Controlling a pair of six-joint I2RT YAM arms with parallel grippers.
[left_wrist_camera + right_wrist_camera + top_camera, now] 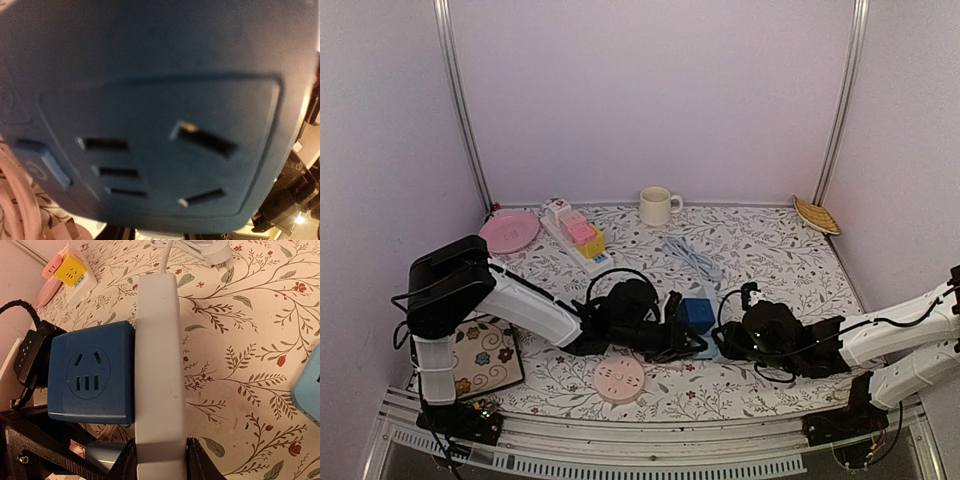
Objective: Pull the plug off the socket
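Two arms reach in from the lower edge of the overhead view toward the middle of the floral table [770, 250]. Nearest, low in that frame, lie one round pink disc [619, 380] and, at lower left, one flowered square mat [485, 355]. Just above them, at centre, sits the one blue cube plug [697, 314]. It is seated flush against the side of one white power strip [157, 365] and is not yet pulled off. The right gripper [160, 460] is clenched on the strip's near end, with one finger on each long side. The left gripper [672, 322] is right up against the cube from the left. The cube's blurred, slotted face fills the left wrist view and the fingers are out of sight, so I cannot tell whether those jaws are clamped or released. Higher in the frame lies one bundled white cable [692, 258]. At upper left a second strip [602, 258] carries two cubes, one pink [579, 229] and one yellow [592, 243], beside one pink plate [510, 231]. Farthest back stand one cream cup [658, 206] at top centre and one woven tray [817, 215] at upper right.
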